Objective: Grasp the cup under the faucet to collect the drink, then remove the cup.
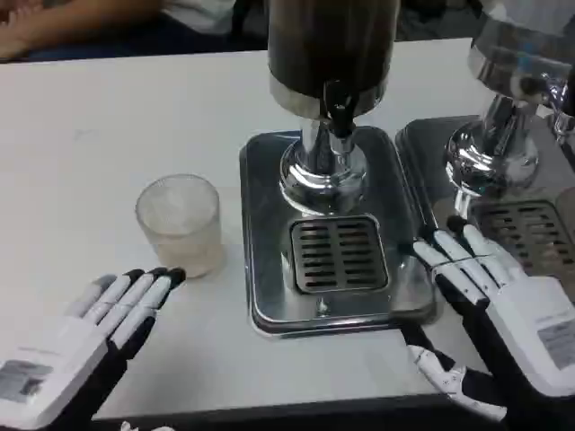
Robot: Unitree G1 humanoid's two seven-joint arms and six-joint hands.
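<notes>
We can read no text, brand, number or sign here. The back of the left hand (54, 364) carries a small grey label near the wrist, and the back of the right hand (517, 319) carries a similar grey label, but the print on both is too small and blurred for us to make out. The drink dispenser (331, 54), its steel drip tray (269, 269) and the cup (180, 223) show us no lettering.
</notes>
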